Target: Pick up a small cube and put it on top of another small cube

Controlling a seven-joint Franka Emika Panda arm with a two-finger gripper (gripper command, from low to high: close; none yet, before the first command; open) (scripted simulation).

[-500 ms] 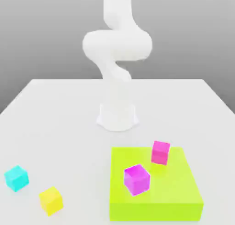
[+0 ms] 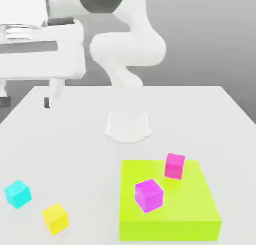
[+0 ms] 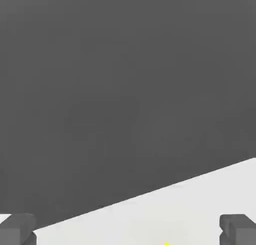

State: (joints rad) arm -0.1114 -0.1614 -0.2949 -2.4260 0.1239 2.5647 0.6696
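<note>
Cyan cube [image 2: 18,194] sits by itself on the pale bench [image 2: 90,149], over toward the side edge at the exterior view's left, well away from the far edge. Just beside it, a little further from the far edge and closer to the middle, is the yellow cube [image 2: 56,219]; bare bench shows between the two, so they're not touching, and nothing is stacked on either one. Both are turned so a corner faces out.

Up above that same side hangs the gripper [image 2: 26,102], its two fingers spread wide with nothing between them, well clear of both cubes. From the hand view I can see the fingers far apart too, with a tiny speck of yellow between them at the border of the picture.

The white arm [image 2: 128,49] rises from its base [image 2: 128,127] on the bench. Toward the exterior view's right lies the big flat lime-green block [image 2: 190,204]. It carries the pink cube [image 2: 175,166] near its far edge and the magenta cube [image 2: 149,195] nearer its left side, the two standing apart.
</note>
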